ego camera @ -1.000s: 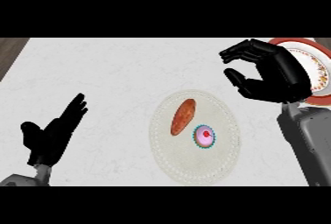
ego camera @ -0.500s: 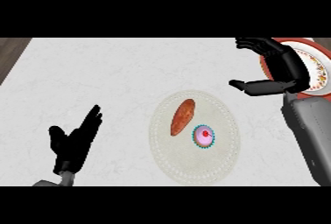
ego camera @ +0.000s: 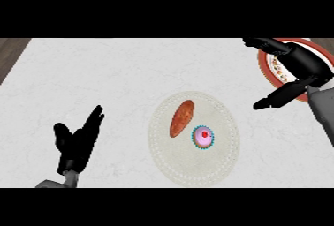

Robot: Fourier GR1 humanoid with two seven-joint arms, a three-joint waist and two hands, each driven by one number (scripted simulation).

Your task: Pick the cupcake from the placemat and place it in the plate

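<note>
A small cupcake (ego camera: 203,137) with pink icing, a red dot on top and a teal wrapper sits on the pale round placemat (ego camera: 222,163), right of centre. The plate (ego camera: 269,66), white with a red rim, lies at the far right and is largely hidden by my right hand (ego camera: 301,66). That hand hovers over the plate, open, thumb pointing down-left toward the mat and well apart from the cupcake. My left hand (ego camera: 77,143) rests open at the lower left, fingers up.
A reddish-brown oblong pastry (ego camera: 182,118) lies on the placemat just up-left of the cupcake. The counter (ego camera: 98,75) is white marble; a dark wooden strip (ego camera: 9,55) shows at the upper left corner.
My right hand has moved right and back over the plate while its fingers spread open. My left hand has shifted to the right and lower. The cupcake and pastry have not moved.
</note>
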